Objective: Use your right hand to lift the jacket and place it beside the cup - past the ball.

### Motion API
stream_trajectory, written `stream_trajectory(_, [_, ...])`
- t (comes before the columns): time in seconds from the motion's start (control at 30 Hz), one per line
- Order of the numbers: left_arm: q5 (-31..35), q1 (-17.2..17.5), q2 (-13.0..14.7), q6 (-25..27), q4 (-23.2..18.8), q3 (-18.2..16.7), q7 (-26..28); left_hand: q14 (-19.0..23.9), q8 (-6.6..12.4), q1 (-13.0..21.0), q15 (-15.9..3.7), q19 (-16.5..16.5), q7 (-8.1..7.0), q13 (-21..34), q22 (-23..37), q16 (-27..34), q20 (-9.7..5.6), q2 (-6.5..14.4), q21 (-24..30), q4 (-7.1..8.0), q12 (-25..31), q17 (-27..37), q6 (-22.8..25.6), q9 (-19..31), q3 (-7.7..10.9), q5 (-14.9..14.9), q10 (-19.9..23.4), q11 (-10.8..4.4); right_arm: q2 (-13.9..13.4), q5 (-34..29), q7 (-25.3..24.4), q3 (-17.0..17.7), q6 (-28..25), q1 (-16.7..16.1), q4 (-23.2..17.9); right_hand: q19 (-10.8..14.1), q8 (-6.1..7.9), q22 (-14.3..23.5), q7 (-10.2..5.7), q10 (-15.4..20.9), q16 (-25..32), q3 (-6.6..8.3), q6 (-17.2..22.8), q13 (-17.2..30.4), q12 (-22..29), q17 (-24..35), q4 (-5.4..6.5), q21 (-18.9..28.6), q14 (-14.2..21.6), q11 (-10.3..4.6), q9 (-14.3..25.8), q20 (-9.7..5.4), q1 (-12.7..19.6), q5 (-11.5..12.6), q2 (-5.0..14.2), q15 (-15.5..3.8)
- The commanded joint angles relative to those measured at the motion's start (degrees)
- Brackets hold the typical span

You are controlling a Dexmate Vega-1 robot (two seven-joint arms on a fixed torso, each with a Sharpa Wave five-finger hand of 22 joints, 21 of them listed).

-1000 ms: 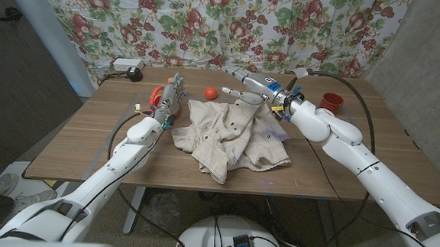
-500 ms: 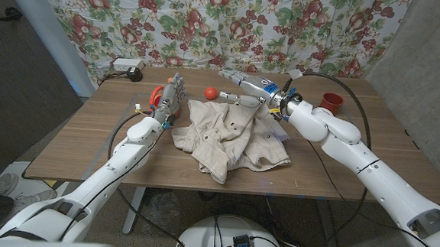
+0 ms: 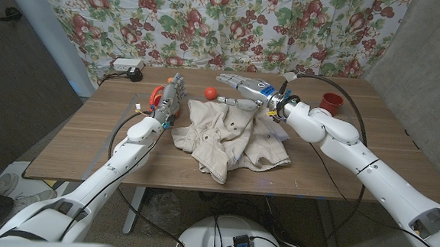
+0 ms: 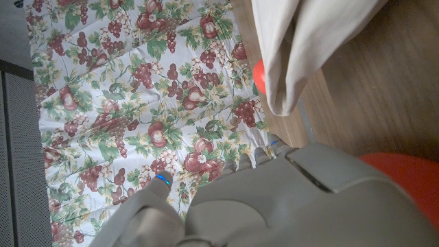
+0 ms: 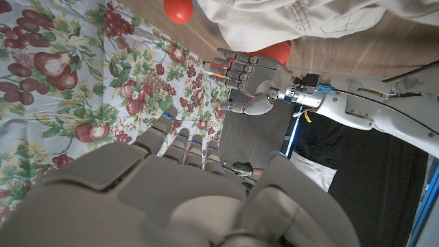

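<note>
above the jacket (image 3: 231, 136) — right robot hand (image 3: 241, 89) hovers, fingers spread, holding nothing.

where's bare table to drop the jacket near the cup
Bare wood lies around the red cup, toward the table's right edge and front right corner. The middle and left-centre are crowded: red ball, left hand and jacket sit close.

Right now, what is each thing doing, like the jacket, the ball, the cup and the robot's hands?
Jacket: crumpled on the table, not lifted.
Ball: lying on the table behind the jacket.
Cup: upright, far right.
Right hand: open, over the jacket's back edge, holding nothing.
Left hand: open, fingers toward the curtain, beside the jacket.
</note>
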Motion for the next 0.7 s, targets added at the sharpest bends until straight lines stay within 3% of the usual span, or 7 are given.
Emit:
stream_trajectory(0.03, [0.06,0.1,0.05,0.09,-0.24,0.04,0.16,-13.3,-0.17,0.18,0.56,-7.01,-0.47,0.31,0.09,0.3,0.5,7.12,-0.05,-0.17,0.04,0.13,-11.82,0.27,-0.23,0.44,-12.99,0.61,-0.82,-2.32,1.32,-1.76,-2.12,0.28,-0.99,-0.09,0.01,0.1,-0.65,-0.45,0.03,0.06,-0.03,0.07,-0.15,0.11,0.4,-0.2,-0.58,0.03,0.21,2.03,-0.67,-0.28,-0.07,-0.1])
stream_trajectory(0.17, [-0.05,0.11,0.01,0.08,-0.19,0.01,0.11,-13.36,-0.18,0.18,0.6,-7.0,-0.52,0.31,0.09,0.28,0.56,7.13,-0.05,-0.17,0.03,0.13,-11.83,0.27,-0.23,0.44,-13.02,0.54,-1.12,-3.46,1.78,-2.4,-3.0,0.33,-1.48,-0.37,-0.08,0.13,-0.87,-0.98,0.07,-0.01,-0.32,0.08,-0.23,0.08,0.38,-0.23,-0.69,-0.09,0.21,4.7,-0.8,-0.41,-0.4,0.03])
stream_trajectory(0.27, [0.04,0.08,0.05,0.12,-0.21,0.06,0.12,-13.39,-0.2,0.18,0.59,-7.0,-0.51,0.31,0.09,0.26,0.58,7.13,-0.06,-0.17,0.02,0.13,-11.86,0.28,-0.23,0.44,-13.04,0.52,-1.3,-4.74,2.09,-2.88,-4.07,0.28,-2.1,-0.52,-0.16,0.14,-0.97,-1.4,0.03,-0.09,-0.6,0.08,-0.31,0.04,0.21,-0.25,-0.85,-0.37,0.21,5.75,-0.73,-0.49,-0.75,0.12])
stream_trajectory(0.7, [0.04,0.1,0.06,0.06,-0.27,0.04,0.08,-13.31,-0.19,0.18,0.63,-6.88,-0.54,0.32,0.09,0.3,0.58,7.13,-0.04,-0.17,0.04,0.13,-11.82,0.28,-0.25,0.45,-12.98,0.5,-2.05,-8.87,4.29,-4.8,-8.74,0.19,-4.52,-1.84,-0.38,0.18,-1.94,-3.18,-0.26,-0.66,-1.79,0.1,-0.55,-0.03,-0.73,-0.54,-2.15,-0.61,0.19,6.7,-0.33,-0.87,-2.59,1.03])
